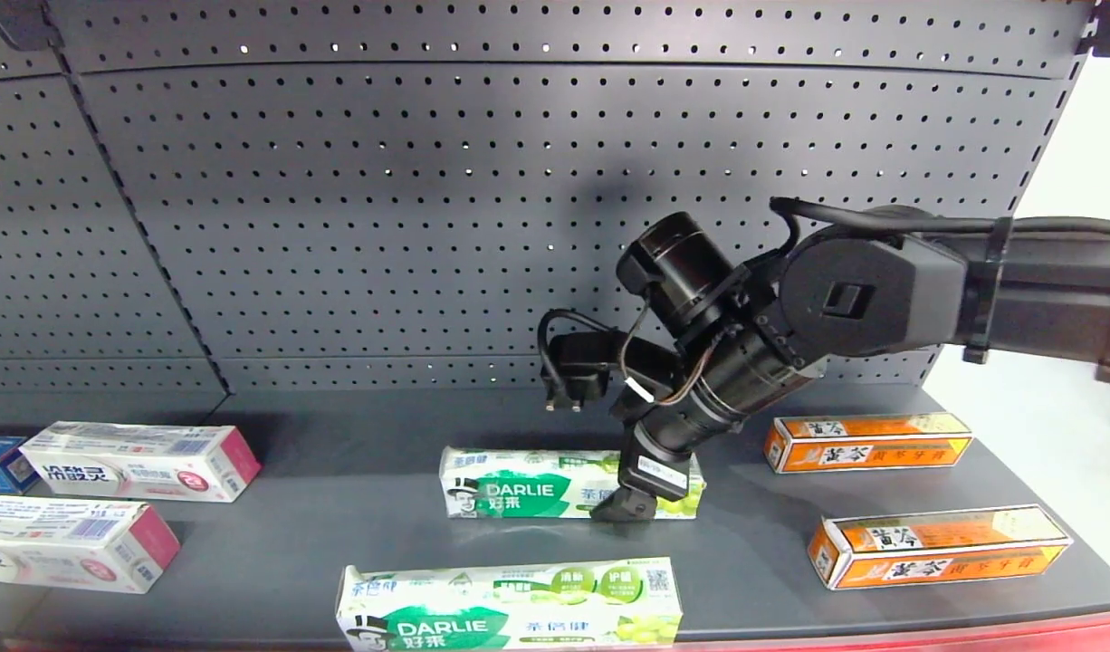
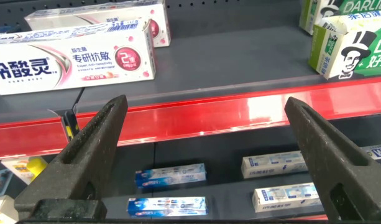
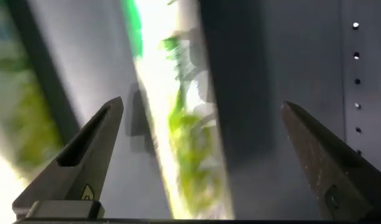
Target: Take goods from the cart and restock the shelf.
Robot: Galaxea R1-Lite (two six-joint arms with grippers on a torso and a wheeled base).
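Now, left gripper (image 2: 206,102): my fingers spread wide, nothing in them, hovering in front of the red shelf edge (image 2: 240,109).
Shelf left: two pink-and-white toothpaste boxes (image 1: 138,462), lying flat.
Shelf middle: front green box (image 1: 510,616) at the lip, rear green box (image 1: 519,484) behind it.
Right gripper (image 3: 202,106): wide open over the rear green box's right end, fingers clear of its sides.
Shelf right: two orange boxes (image 1: 867,441), apart.

The head camera looks forward and down onto the shelf (image 1: 383,507) from close in front. The left wrist camera sits lower, facing the shelf's red edge (image 2: 196,115). The right wrist camera is right above the green box (image 1: 519,484), which the head camera sees too
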